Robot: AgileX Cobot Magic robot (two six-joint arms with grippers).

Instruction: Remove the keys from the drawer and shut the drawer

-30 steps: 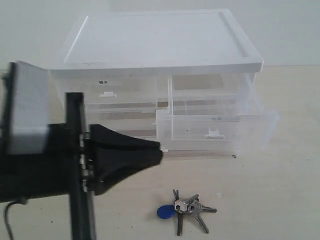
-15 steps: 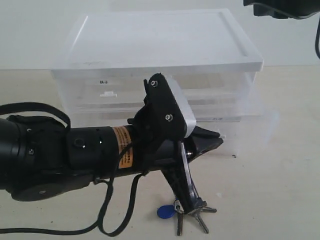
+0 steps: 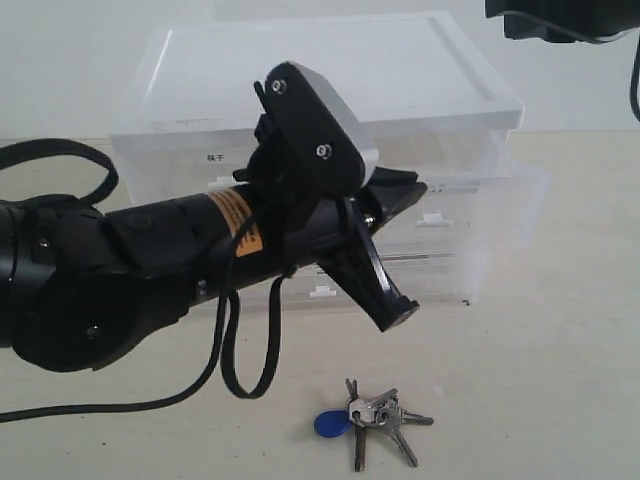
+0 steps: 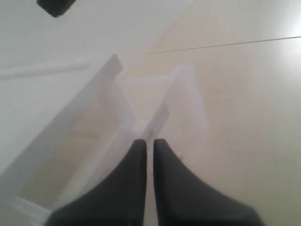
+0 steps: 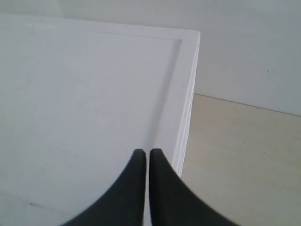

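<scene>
Left gripper (image 4: 149,141) — jaws pressed together, tips at drawer (image 3: 470,205) front; right gripper (image 5: 146,151) also shut, but higher up, by the lid. Risk: an off-centre push may skew the drawer — jamming it ajar.

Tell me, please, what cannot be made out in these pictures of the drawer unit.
Whether the drawer is fully shut: exterior view, the left arm covers its left side.
The right arm: exterior view, cut off by the top edge.
Whether the left gripper touches the drawer: left wrist view, blurred.
</scene>
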